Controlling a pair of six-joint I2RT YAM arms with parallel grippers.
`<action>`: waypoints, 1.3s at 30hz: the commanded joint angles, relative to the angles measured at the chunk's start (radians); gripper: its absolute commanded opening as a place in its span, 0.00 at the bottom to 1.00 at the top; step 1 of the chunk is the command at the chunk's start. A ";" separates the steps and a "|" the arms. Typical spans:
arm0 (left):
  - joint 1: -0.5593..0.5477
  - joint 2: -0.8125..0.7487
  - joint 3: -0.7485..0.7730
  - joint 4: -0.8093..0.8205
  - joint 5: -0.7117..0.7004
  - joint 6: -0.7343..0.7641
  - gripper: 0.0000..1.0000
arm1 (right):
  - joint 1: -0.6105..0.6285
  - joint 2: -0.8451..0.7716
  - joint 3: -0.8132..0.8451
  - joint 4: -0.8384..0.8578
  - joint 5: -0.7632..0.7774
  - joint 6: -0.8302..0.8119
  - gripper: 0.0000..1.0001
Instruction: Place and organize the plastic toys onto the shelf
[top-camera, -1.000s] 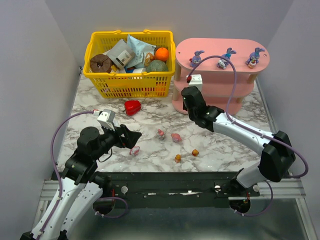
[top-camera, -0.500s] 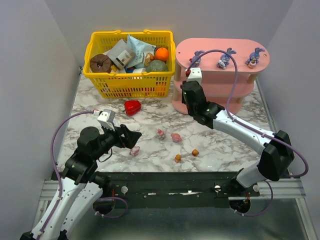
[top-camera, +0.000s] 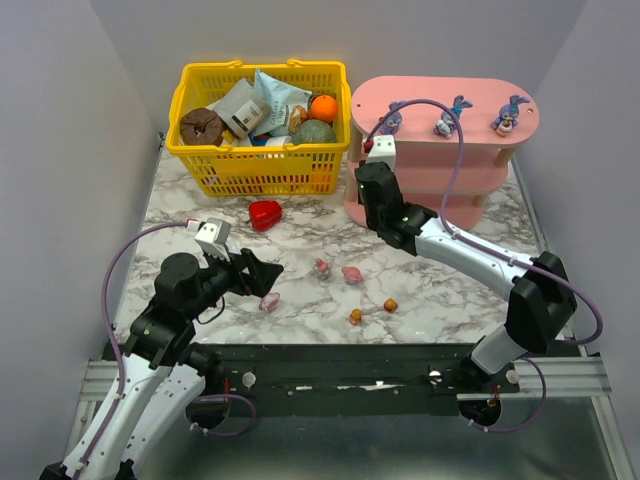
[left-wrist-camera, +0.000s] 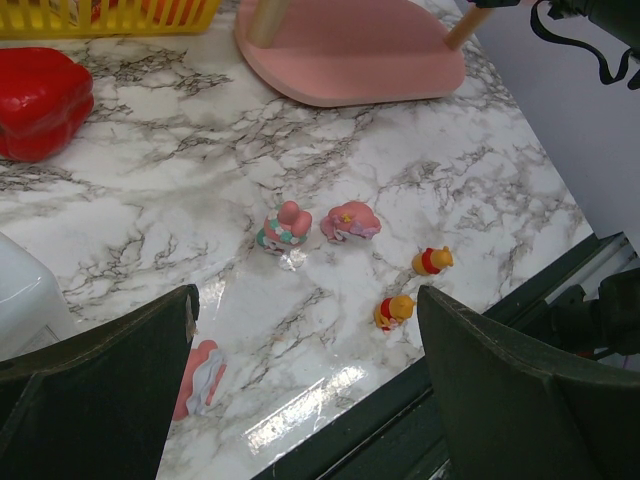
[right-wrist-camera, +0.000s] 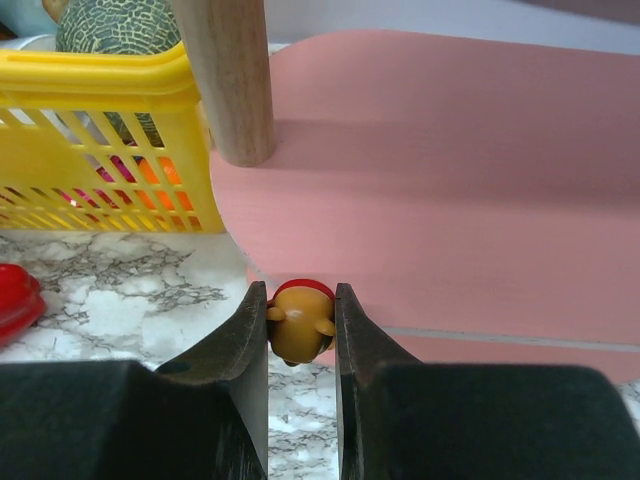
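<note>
Beside the shelf (right-wrist-camera: 450, 150), right gripper (right-wrist-camera: 299, 308) pinches an orange bear (right-wrist-camera: 298, 332) — sides hidden.

Bright, even overhead light with soft shadows. A glare streak on the marble surface (left-wrist-camera: 300, 405) shows in the left wrist view. Right wrist fingers (right-wrist-camera: 240, 350) are dark and slightly soft.

Marbled worktop (top-camera: 190, 205), basket (top-camera: 262, 168) and shelf (top-camera: 485, 150) at back, red bell pepper before basket — pink toys (top-camera: 352, 274), orange bears (top-camera: 356, 317) nearer front.
</note>
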 joint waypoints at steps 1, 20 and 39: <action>-0.004 -0.003 -0.004 -0.001 -0.009 0.011 0.99 | -0.010 0.035 0.019 0.047 0.058 -0.016 0.01; -0.004 -0.003 -0.004 -0.003 -0.014 0.010 0.99 | -0.038 0.086 0.016 0.047 0.075 0.004 0.27; -0.004 -0.004 -0.004 -0.004 -0.018 0.010 0.99 | -0.055 0.114 0.022 0.058 0.072 0.013 0.39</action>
